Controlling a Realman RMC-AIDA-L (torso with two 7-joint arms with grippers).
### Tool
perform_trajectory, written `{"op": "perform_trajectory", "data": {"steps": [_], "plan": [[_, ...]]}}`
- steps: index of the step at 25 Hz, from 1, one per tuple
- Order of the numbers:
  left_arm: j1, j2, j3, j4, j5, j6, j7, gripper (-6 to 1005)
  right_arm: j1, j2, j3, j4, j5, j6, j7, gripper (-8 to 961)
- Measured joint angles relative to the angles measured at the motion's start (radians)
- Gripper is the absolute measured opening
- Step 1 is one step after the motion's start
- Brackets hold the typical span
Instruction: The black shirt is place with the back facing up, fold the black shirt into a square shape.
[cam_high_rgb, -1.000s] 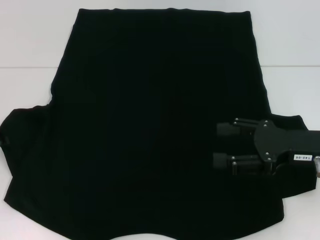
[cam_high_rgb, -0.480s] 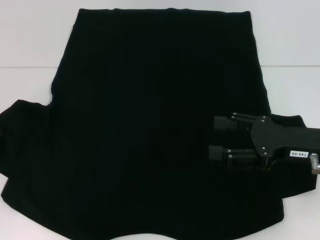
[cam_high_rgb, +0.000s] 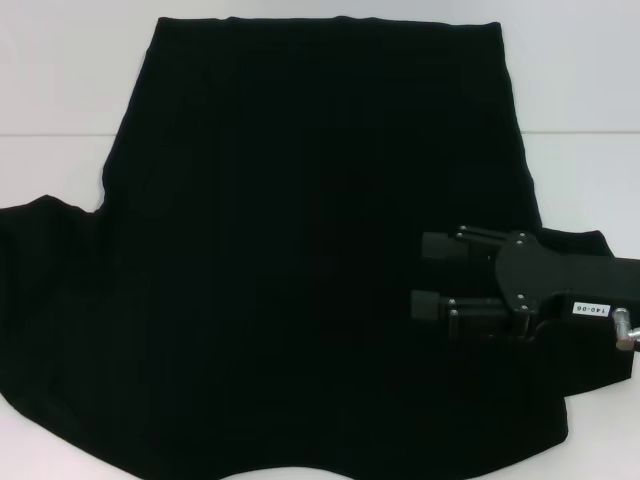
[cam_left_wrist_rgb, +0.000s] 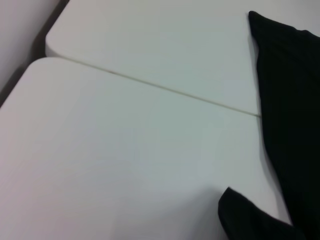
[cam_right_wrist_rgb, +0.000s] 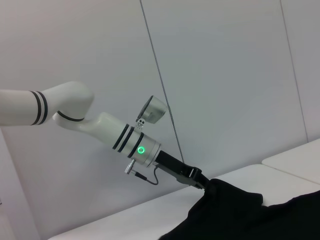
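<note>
Black shirt (cam_high_rgb: 310, 250) flat, right claw (cam_high_rgb: 432, 274) open above, left claw (cam_right_wrist_rgb: 204, 186) gripping sleeve.

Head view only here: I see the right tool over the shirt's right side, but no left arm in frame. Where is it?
Observer: The right wrist view shows it. The left tool is clamped on a bunched corner of the black shirt, and the cloth peaks at the tool, lifted off the table.
Operator: Any status indicator showing on that arm?
Observer: Yes, a green light glows on its wrist, just behind the tool.
</note>
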Motion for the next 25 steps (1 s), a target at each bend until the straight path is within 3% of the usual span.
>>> {"op": "perform_trajectory", "data": {"steps": [13, 25], "plan": [[-0.020, 0.002, 0.003, -0.025, -0.010, -0.026, 0.022, 90, 0.003, 0.004, 0.000, 0.001, 0.000, 0.000, 0.009, 896], [-0.030, 0.013, 0.002, 0.023, -0.116, 0.196, 0.077, 111, 0.008, 0.003, 0.000, 0.001, 0.000, -0.002, 0.013, 896]]}}
